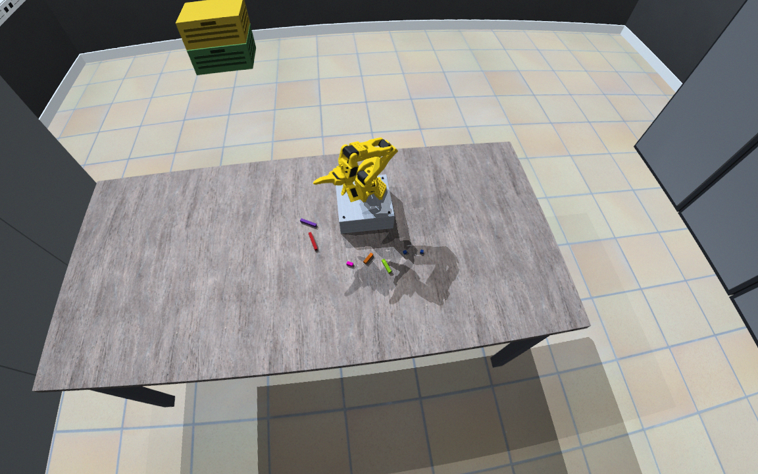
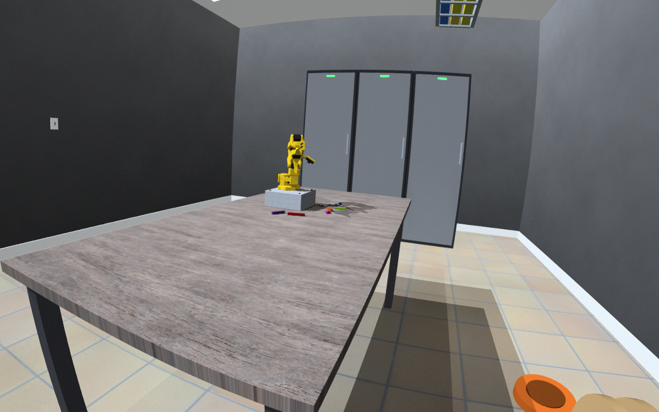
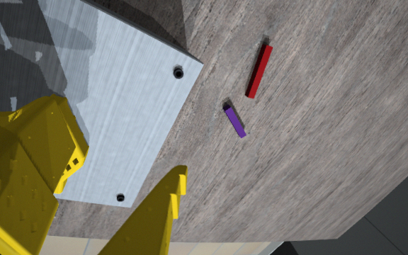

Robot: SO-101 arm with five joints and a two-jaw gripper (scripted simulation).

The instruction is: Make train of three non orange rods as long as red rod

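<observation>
The red rod (image 1: 312, 240) (image 2: 296, 213) (image 3: 258, 71) lies flat on the table (image 1: 193, 294), left of the arm's grey base block (image 1: 364, 220) (image 3: 129, 106). A purple rod (image 1: 308, 222) (image 2: 278, 212) (image 3: 235, 122) lies just behind it, apart from it. A magenta rod (image 1: 349, 263), an orange rod (image 1: 368, 257) and a lime rod (image 1: 386, 265) (image 2: 340, 208) lie in front of the base, none touching. Two small blue rods (image 1: 405, 252) (image 1: 422, 251) lie to their right in the arm's shadow. My gripper (image 1: 331, 184) (image 2: 310, 160) (image 3: 129, 166) is open and empty, high above the base's left edge.
Yellow and green crates (image 1: 215, 36) are stacked on the floor by the far wall. Grey cabinets (image 2: 382, 153) stand beyond the table's far end. An orange bowl (image 2: 543, 393) lies on the floor.
</observation>
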